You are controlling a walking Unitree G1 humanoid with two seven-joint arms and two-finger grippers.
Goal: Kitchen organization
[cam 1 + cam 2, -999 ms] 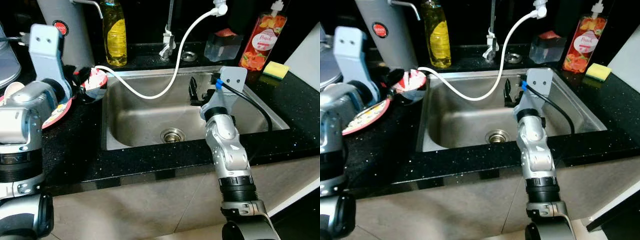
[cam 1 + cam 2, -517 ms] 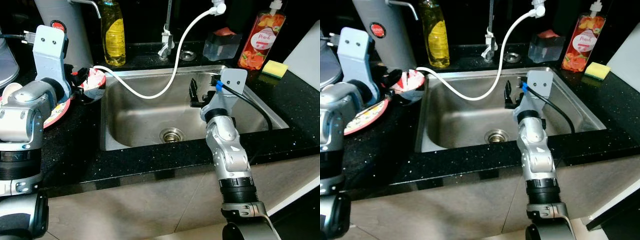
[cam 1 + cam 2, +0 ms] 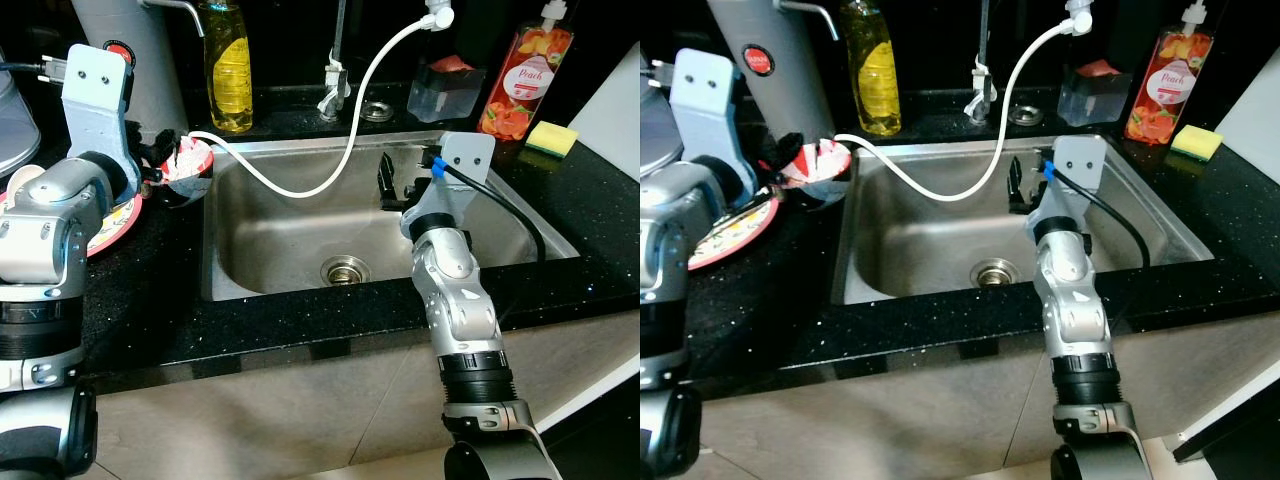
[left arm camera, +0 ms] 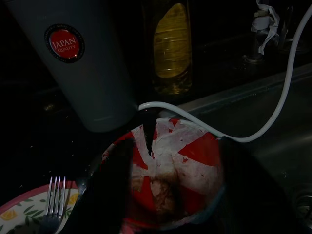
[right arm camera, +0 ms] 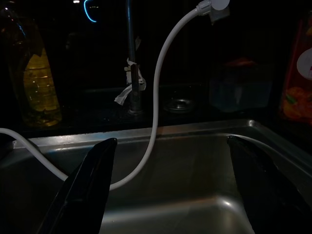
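A red and white bowl (image 3: 190,160) with food residue rests tilted at the counter edge, just left of the steel sink (image 3: 290,230). My left gripper (image 4: 170,195) has one black finger (image 4: 114,190) on each side of the bowl (image 4: 170,165) and is closed against its rim. Left of the bowl lies a patterned plate (image 3: 110,225) with a fork (image 4: 51,200) on it. My right gripper (image 3: 398,188) hangs open over the right half of the sink, holding nothing.
A white hose (image 3: 300,190) loops from the faucet (image 3: 335,75) across the sink and past the bowl. Along the back stand a grey flask (image 3: 140,50), yellow soap bottle (image 3: 228,65), clear container (image 3: 445,90), red soap bottle (image 3: 520,70) and sponge (image 3: 553,137).
The left wrist has shifted slightly beside the bowl, which stays in about the same place. The right arm has not moved.
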